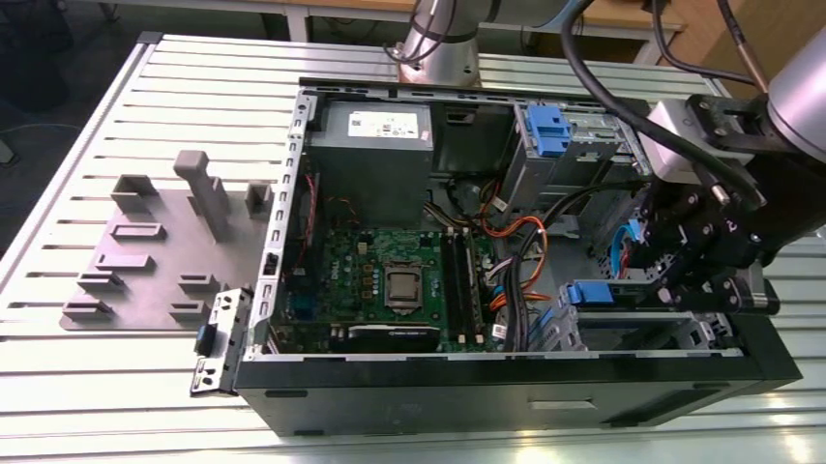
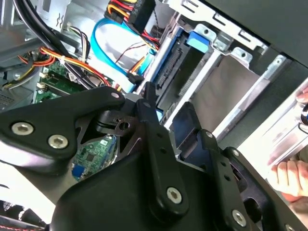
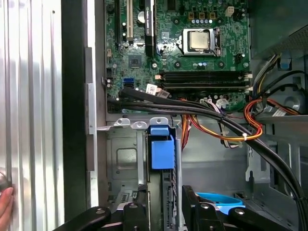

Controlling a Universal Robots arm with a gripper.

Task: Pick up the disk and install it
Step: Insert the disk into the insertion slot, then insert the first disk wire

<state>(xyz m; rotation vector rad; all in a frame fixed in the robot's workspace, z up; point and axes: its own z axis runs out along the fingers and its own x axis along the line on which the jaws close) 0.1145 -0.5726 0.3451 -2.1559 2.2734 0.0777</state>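
The disk (image 3: 161, 147) stands on edge in the drive cage at the front corner of the open computer case (image 1: 278, 251). Its blue end piece (image 1: 590, 292) faces the motherboard, and its blue side rail (image 2: 168, 62) runs along the cage wall. In the exterior view my gripper (image 1: 703, 275) hangs over that cage at the right. In both wrist views the black fingers (image 3: 140, 204) stand apart on either side of the disk's upper edge, with a small gap to it. The gripper (image 3: 163, 207) is open.
Orange, black and blue cables (image 3: 226, 125) cross between the motherboard (image 1: 387, 280) and the cage. A grey power supply (image 1: 374, 135) and a blue clip (image 1: 548, 130) sit at the case's far side. A grey fixture plate (image 1: 155, 261) lies beside the case. A person's hand (image 2: 288, 175) rests near the case.
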